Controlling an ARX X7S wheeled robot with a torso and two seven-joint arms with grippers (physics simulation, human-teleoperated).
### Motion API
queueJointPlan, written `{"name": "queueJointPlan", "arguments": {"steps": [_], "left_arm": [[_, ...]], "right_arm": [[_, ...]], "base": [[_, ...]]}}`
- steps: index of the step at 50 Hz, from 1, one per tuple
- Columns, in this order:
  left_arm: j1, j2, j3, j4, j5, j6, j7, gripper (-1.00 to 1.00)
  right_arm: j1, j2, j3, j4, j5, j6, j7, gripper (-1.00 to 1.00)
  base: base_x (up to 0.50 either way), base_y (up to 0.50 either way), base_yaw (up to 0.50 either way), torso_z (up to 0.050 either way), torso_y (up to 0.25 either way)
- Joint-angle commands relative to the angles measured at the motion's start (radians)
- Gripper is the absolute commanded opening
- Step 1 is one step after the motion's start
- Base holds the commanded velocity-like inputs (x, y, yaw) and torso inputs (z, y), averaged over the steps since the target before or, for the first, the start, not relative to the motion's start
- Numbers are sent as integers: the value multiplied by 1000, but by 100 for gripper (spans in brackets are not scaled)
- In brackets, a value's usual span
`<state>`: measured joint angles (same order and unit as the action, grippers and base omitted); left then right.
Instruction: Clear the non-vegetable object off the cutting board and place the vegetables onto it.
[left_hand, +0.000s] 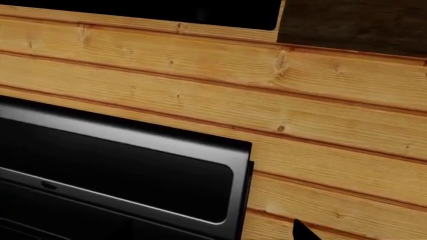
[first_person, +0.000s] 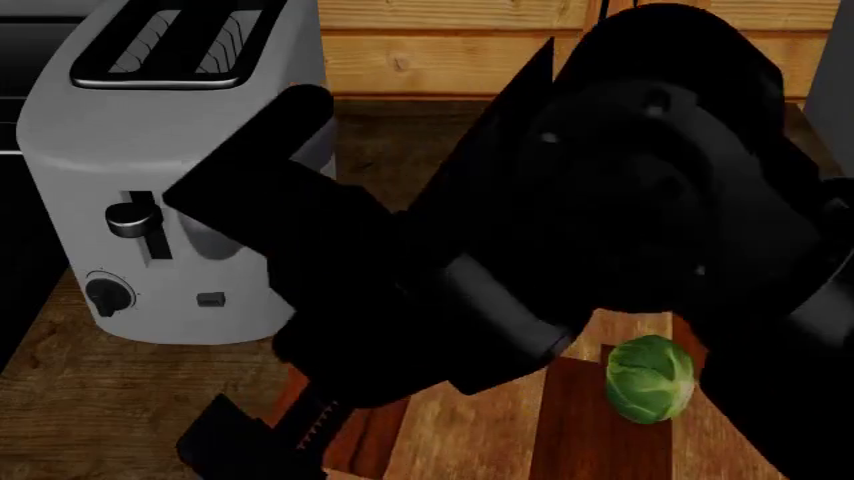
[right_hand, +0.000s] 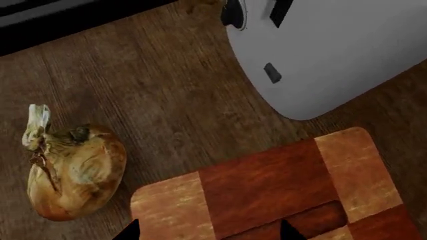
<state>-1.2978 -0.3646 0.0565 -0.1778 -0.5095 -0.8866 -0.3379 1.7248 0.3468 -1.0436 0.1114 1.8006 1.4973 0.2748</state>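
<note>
The tan onion (right_hand: 73, 172) with its dried white top lies on the dark wooden counter, a short way off the corner of the patchwork cutting board (right_hand: 267, 185). My right gripper (right_hand: 208, 234) hovers over that corner, open, with nothing between its two dark tips. In the head view the green Brussels sprout (first_person: 650, 378) rests on the cutting board (first_person: 467, 440), and my black arms hide much of the board. The left wrist view shows only one fingertip (left_hand: 303, 233), set wide, against a plank wall. The non-vegetable object is out of view.
A silver toaster (first_person: 174, 170) stands on the counter at the back left, close to the board's corner, and its body (right_hand: 333, 50) fills one side of the right wrist view. A black appliance with silver trim (left_hand: 133, 165) sits against the wooden plank wall (left_hand: 300, 100).
</note>
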Motion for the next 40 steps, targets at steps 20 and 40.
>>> {"name": "queueJointPlan", "arguments": {"steps": [20, 40], "left_arm": [[-5, -14, -9, -14, -4, 11, -1, 100], [-13, -17, -7, -37, -1, 27, 1, 100]], "right_arm": [[-12, -107, -57, -7, -49, -48, -171, 100], [-46, -143, -45, -3, -17, -112, -253, 100]], "base": [[0, 0, 0, 0, 0], [0, 0, 0, 0, 0]]}}
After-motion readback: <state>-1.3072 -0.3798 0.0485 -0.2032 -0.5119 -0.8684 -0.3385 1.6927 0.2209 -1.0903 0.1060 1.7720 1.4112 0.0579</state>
